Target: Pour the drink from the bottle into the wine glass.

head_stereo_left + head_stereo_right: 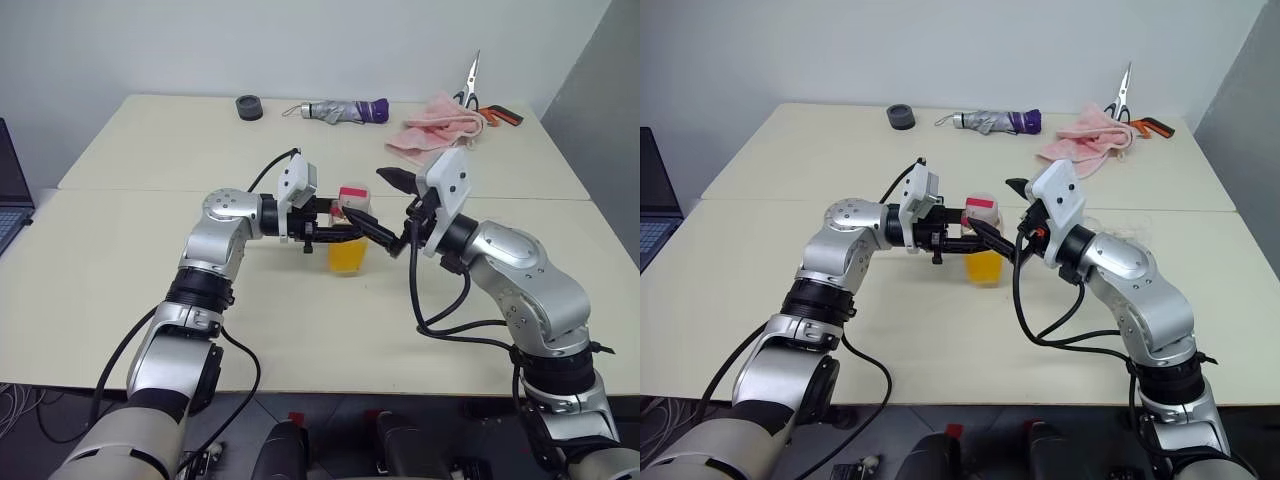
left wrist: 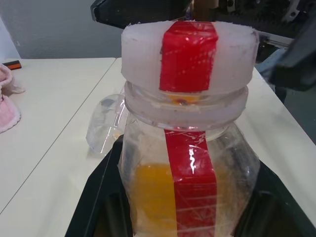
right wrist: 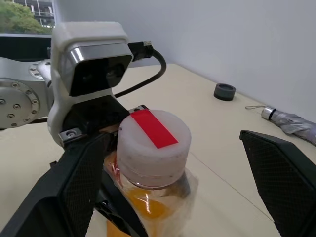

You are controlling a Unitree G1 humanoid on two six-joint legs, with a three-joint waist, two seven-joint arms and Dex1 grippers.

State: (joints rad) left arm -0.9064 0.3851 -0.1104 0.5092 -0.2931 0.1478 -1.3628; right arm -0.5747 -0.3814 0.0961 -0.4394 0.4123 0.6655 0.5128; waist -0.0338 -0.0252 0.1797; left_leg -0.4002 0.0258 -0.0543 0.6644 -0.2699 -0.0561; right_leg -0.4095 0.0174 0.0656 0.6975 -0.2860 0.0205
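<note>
The bottle (image 1: pixel 348 250) stands upright over the middle of the table, its lower half holding the orange drink (image 2: pixel 158 192). A red stripe runs up its side and over the white cap (image 3: pixel 154 140). My left gripper (image 1: pixel 335 228) reaches in from the left and is shut on the bottle's body below the cap. My right gripper (image 1: pixel 385 207) comes from the right and is open, one finger on each side of the cap with a gap to it. The wine glass (image 2: pixel 103 126) shows as a clear bowl just behind the bottle in the left wrist view.
At the table's far edge lie a black round puck (image 1: pixel 249 106), a folded umbrella (image 1: pixel 340 110), a pink cloth (image 1: pixel 440 130) and scissors (image 1: pixel 468 85). A laptop (image 1: pixel 10 200) sits at the far left. A seam runs across between two tabletops.
</note>
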